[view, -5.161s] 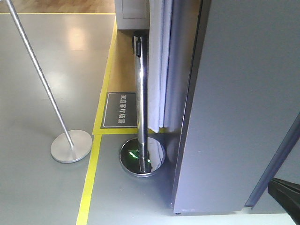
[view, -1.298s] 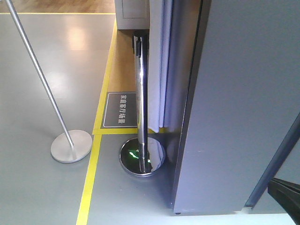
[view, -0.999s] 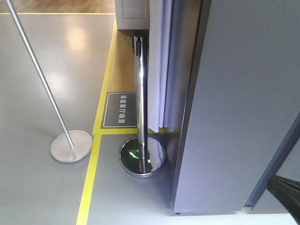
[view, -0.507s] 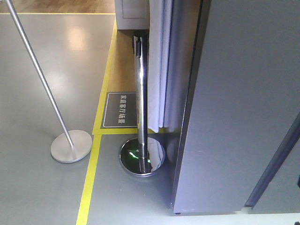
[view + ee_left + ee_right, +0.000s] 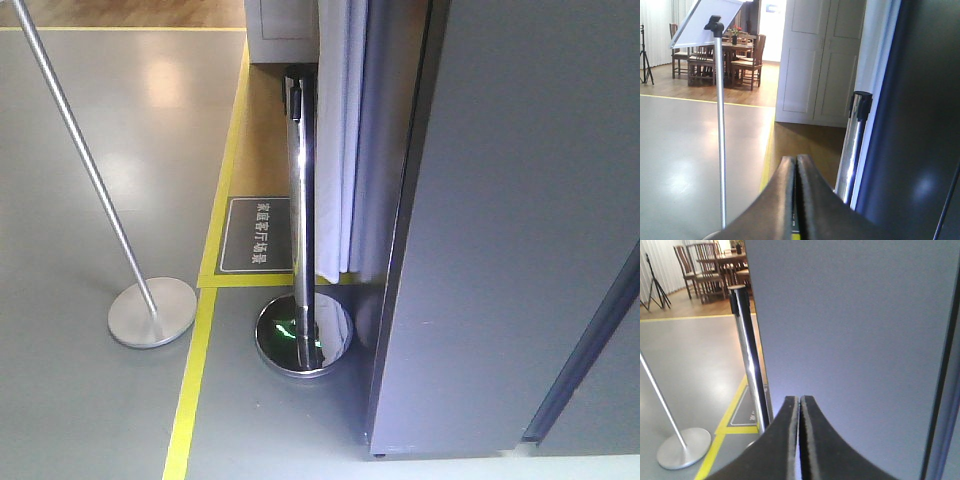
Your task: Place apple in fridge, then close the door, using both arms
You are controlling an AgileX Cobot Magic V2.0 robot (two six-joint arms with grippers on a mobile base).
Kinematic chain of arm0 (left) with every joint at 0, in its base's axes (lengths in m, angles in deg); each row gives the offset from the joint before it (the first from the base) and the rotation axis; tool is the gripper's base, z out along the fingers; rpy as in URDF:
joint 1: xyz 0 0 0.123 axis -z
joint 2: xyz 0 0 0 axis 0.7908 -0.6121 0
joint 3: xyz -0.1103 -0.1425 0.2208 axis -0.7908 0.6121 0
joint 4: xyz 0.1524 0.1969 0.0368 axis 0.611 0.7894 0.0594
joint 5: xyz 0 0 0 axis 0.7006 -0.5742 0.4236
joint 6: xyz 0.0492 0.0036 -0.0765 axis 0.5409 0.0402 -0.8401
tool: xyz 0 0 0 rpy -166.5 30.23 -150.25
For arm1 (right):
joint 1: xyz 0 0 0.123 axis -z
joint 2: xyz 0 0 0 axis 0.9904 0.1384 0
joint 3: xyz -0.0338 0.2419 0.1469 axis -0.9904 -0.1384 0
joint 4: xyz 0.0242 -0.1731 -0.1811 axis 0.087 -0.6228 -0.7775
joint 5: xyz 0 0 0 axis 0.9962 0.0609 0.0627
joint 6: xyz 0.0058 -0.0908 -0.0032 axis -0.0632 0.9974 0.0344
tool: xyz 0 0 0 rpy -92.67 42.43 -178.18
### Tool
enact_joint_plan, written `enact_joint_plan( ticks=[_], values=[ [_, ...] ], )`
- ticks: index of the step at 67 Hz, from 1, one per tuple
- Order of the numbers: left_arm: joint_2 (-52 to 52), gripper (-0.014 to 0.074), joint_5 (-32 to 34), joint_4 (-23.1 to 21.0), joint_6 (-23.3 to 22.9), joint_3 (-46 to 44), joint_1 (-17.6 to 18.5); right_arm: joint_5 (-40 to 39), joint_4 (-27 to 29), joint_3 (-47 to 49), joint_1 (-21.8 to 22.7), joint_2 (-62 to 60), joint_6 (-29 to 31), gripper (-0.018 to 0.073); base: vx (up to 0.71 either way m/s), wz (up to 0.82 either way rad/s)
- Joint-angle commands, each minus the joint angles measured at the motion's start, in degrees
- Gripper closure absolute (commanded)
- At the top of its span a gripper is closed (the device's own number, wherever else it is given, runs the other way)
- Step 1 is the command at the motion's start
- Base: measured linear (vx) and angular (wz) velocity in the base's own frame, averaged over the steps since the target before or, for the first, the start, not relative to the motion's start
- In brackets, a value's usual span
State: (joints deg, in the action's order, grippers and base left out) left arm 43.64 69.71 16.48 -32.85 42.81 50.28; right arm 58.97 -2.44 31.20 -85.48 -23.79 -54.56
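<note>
The fridge (image 5: 520, 220) stands at right, one pole (image 5: 300, 220) just left of it, another pole (image 5: 90, 180) farther left.

The left gripper (image 5: 795, 165) has two black, matte fingers with stepped outer edges. The right gripper (image 5: 799, 405) looks the same, with paler inner pad edges.

My front camera looks steeply down at the floor (image 5: 90, 400) beside the fridge (image 5: 500, 250). My 2 wrist cameras look level and forward along their closed pincers, left pincer (image 5: 795, 162), right pincer (image 5: 799, 402), both close to the fridge. All 3 views share the chrome pole (image 5: 303, 200).
</note>
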Motion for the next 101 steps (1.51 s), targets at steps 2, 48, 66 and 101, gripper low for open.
enact_joint_plan(
  ticks=[2,48,66,101],
  values=[
    [0.87,0.0604,4.06,-0.38,-0.58,-1.07,0.09,-4.05,-2.09,-0.33,0.24,-0.52,0.79,0.0565,0.0,0.0],
    [0.87,0.0604,4.06,-0.38,-0.58,-1.07,0.09,-9.0,-0.43,-0.27,6.42,-0.52,0.27,0.0565,0.0,0.0],
    [0.87,0.0604,4.06,-0.38,-0.58,-1.07,0.09,-8.87,-0.43,-0.27,6.42,-0.52,0.27,0.0565,0.0,0.0],
    [0.87,0.0604,4.06,-0.38,-0.58,-1.07,0.09,-8.95,-0.43,-0.22,6.42,-0.52,0.27,0.0565,0.0,0.0]
  ],
)
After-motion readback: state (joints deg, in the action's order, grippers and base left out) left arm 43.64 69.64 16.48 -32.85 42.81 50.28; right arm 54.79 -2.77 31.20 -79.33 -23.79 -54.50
